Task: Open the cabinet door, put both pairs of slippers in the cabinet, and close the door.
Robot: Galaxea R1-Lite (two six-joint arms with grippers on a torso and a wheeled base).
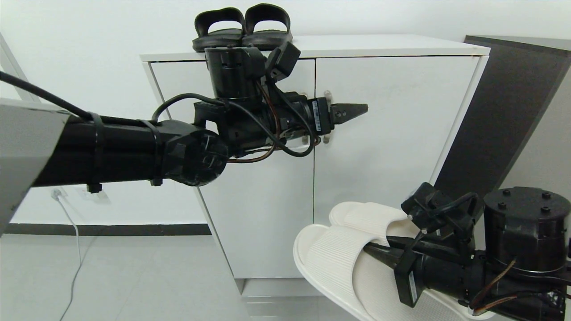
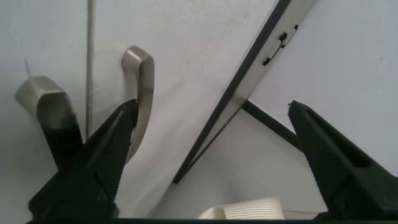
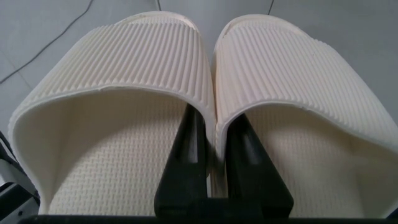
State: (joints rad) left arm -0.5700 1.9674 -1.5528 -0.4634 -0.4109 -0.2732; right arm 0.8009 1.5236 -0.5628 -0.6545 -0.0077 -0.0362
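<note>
right gripper (image 3: 213,155) pinches the 2 white slippers (image 1: 339,254) by their touching inner walls, low before the shut cabinet (image 1: 392,133), a fair hold for light, soft foam, i judge; left gripper (image 1: 352,111) gapes open beside a door handle (image 2: 144,81).

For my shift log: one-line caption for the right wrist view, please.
Right gripper shut on the touching inner straps of the white slippers, holding the pair side by side.

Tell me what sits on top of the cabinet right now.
A pair of black slippers sits side by side on the cabinet top, near its front edge. The left arm wrist hides a little of their lower front edge.
</note>
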